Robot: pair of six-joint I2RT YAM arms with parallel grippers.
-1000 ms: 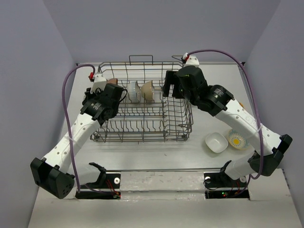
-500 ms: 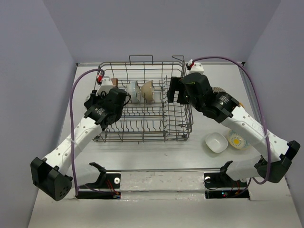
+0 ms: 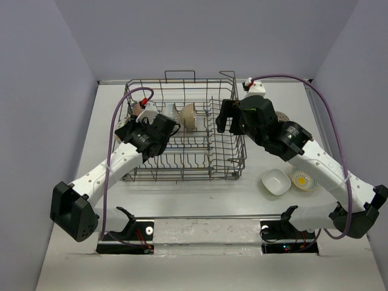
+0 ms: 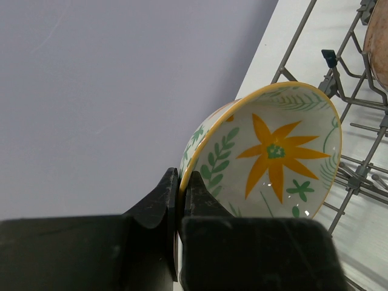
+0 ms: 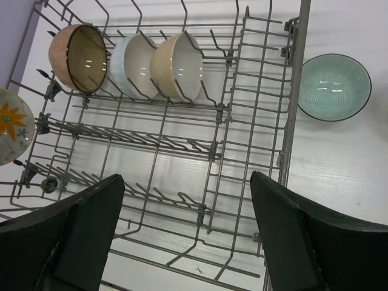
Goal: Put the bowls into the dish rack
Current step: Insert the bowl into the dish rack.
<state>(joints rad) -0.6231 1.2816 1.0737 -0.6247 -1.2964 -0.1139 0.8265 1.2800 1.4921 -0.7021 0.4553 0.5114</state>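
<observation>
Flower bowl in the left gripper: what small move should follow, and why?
Probably lower the flower bowl onto the free tines near the dish rack's left wall. The left gripper is shut on its rim, the bowl hangs just there, and three bowls already stand in the back row.

Bright, even light is cast from overhead. Only faint, soft shadows are thrown beneath the grey wire dish rack [image 3: 182,170] onto the white table [image 3: 200,197]. Small glare spots are seen on the glazed yellow-flowered ceramic bowl [image 4: 273,157]. The black fingers [image 4: 151,206] nearest the left wrist lens are rendered soft.
</observation>
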